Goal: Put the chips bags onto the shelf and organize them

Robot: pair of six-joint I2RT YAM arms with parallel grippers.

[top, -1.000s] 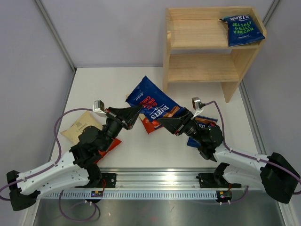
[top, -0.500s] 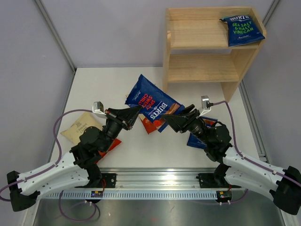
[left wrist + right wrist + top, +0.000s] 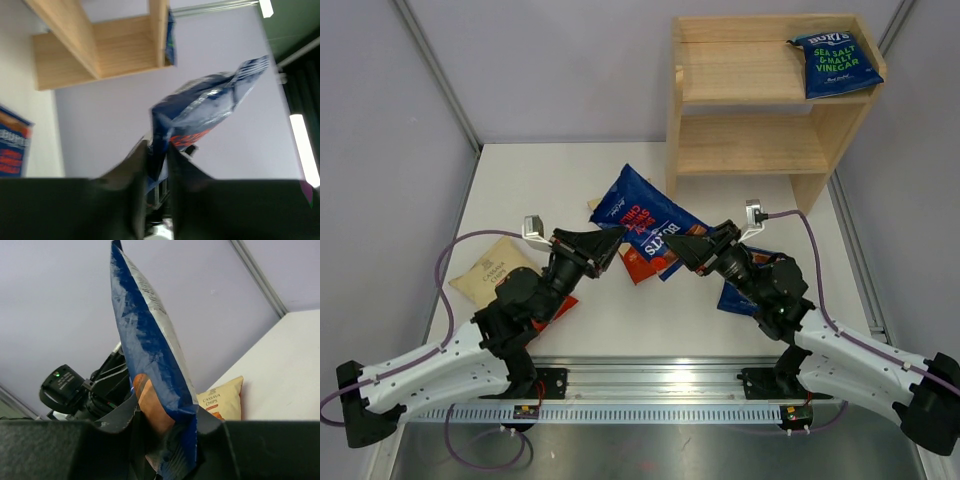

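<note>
Progress is early: one blue bag (image 3: pixel 837 62) lies on the shelf (image 3: pixel 740 85), top tier, far right. Left hand (image 3: pixel 610 243) and right hand (image 3: pixel 678 250) both pinch a second bag (image 3: pixel 642 212) aloft mid-scene; a cream bag (image 3: pixel 490 270) and others wait on the surface (image 3: pixel 520 190).

Top: you look down from high behind, far off, over the whole table (image 3: pixel 520 180).
Left wrist: close, looking up toward the shelf (image 3: pixel 125 50).
Right wrist: close, looking leftward.
Shared: blue bag (image 3: pixel 645 215) in all three.
</note>
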